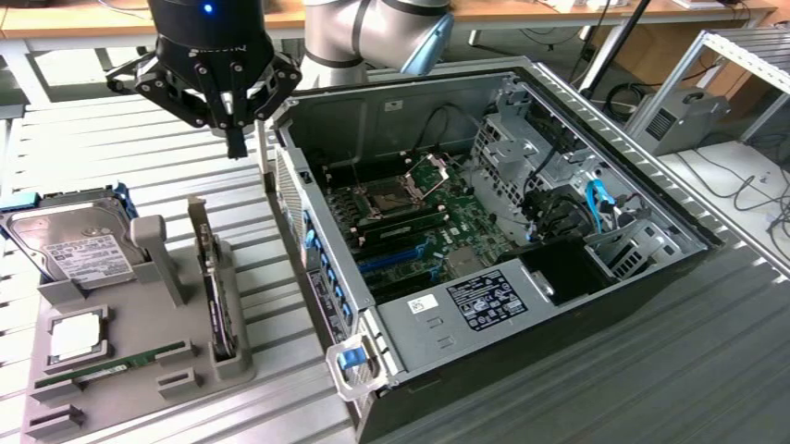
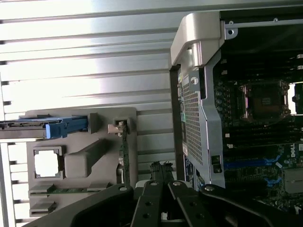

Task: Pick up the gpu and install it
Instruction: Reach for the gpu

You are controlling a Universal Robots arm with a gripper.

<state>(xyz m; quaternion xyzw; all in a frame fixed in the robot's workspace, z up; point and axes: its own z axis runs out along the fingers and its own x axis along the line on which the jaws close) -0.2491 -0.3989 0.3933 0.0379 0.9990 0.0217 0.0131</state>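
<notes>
Fingers [image 1: 236,143] clenched, empty, hovering over the counter [image 1: 111,148]. Gpu [image 1: 220,301] stands on edge in grey holder [image 1: 235,370], below, well apart. Open computer case [image 1: 494,305] just beside holder.

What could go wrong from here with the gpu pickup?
The gripper hovers shut; lowered like that, it could ram the thin upper edge of the gpu. The gpu stands on edge in a narrow tray slot, so a skewed grasp might jam it. The case wall beside the gripper could be clipped.
</notes>
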